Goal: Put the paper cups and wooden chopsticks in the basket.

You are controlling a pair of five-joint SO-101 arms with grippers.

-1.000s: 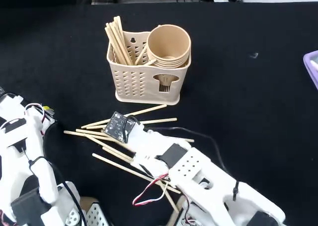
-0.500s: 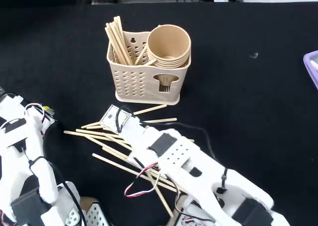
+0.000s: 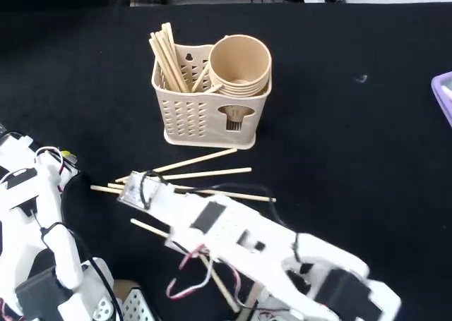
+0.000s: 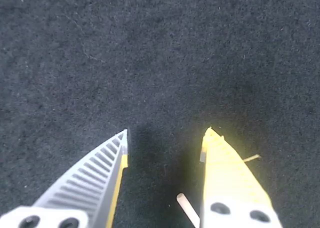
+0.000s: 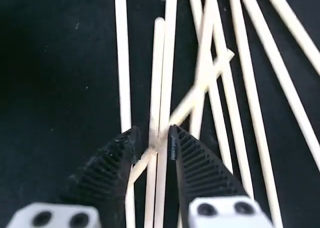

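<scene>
A beige basket (image 3: 205, 113) stands at the back middle of the black table. It holds stacked paper cups (image 3: 240, 63) and a bundle of wooden chopsticks (image 3: 169, 56). Loose chopsticks (image 3: 212, 173) lie scattered in front of it. My right gripper (image 3: 131, 187) is down at the left end of that pile. In the right wrist view, the right gripper (image 5: 152, 133) has its jaws drawn in on a couple of chopsticks (image 5: 159, 77), and one crosses them slantwise. My left gripper (image 4: 167, 133) hangs open over bare black cloth, holding nothing.
The left arm (image 3: 35, 215) rests at the table's front left corner. A purple object (image 3: 443, 92) pokes in at the right edge. Black cloth lies bare to the right of the basket and behind it.
My right arm has swung left across the chopstick pile, its gripper going from the middle of the pile to its left end. Some chopsticks have shifted. The left arm has not moved.
</scene>
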